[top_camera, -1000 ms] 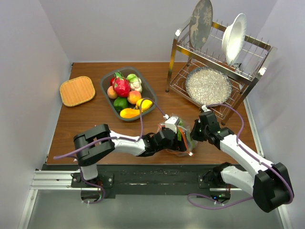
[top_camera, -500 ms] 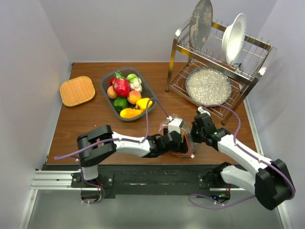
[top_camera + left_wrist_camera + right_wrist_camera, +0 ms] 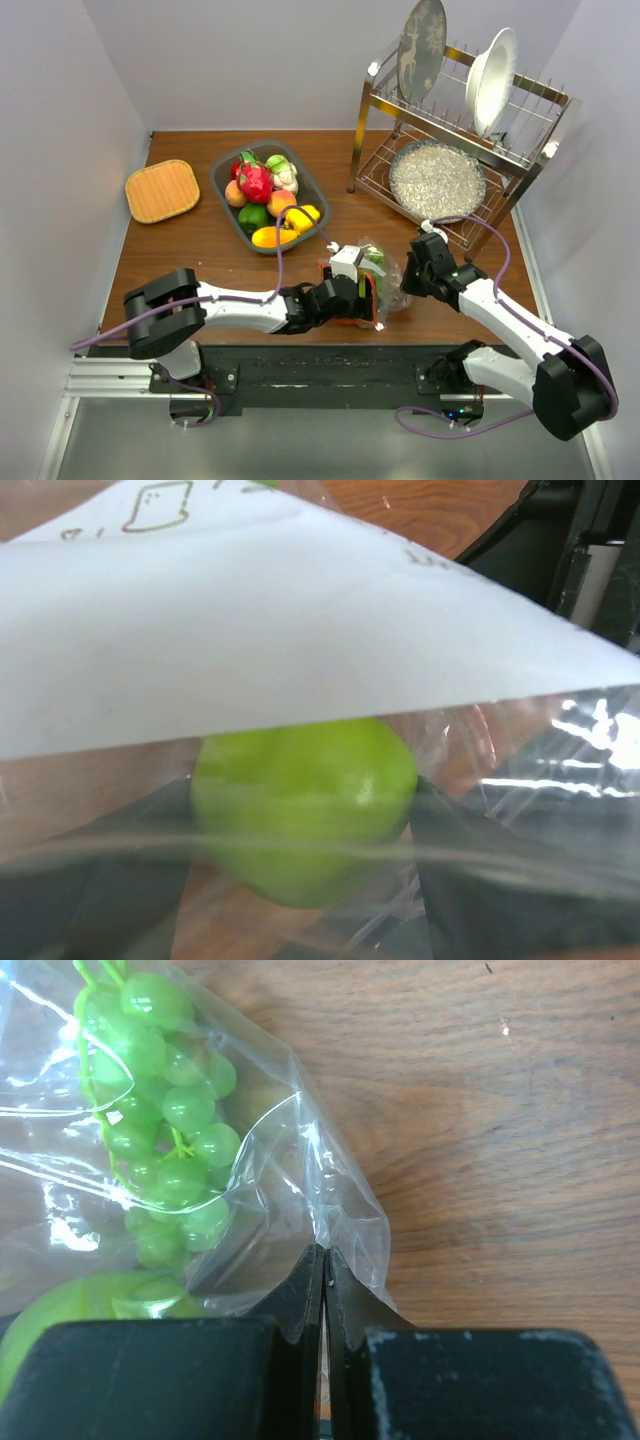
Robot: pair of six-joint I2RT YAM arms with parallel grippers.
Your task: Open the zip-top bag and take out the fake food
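Note:
The zip-top bag [image 3: 380,272] lies crumpled at the table's front middle, with its orange-red zip strip [image 3: 374,300] and white slider [image 3: 380,325] toward me. My left gripper [image 3: 350,293] is at the bag's mouth. In the left wrist view its dark fingers [image 3: 500,880] press both sides of a green apple [image 3: 305,800], seen through plastic under a white label. My right gripper [image 3: 325,1255] is shut on the bag's clear right edge [image 3: 340,1210]. Green grapes [image 3: 165,1130] lie inside the bag.
A grey tub [image 3: 225,195] of toy fruit and vegetables stands at the back left. A woven mat [image 3: 162,190] lies left of it. A dish rack [image 3: 450,130] with plates and a silver pan [image 3: 437,180] stands at the back right.
My left arm has drawn back to the left, and the bag's mouth end has shifted left with it. My right gripper keeps its pinch on the bag's edge, nearly in place.

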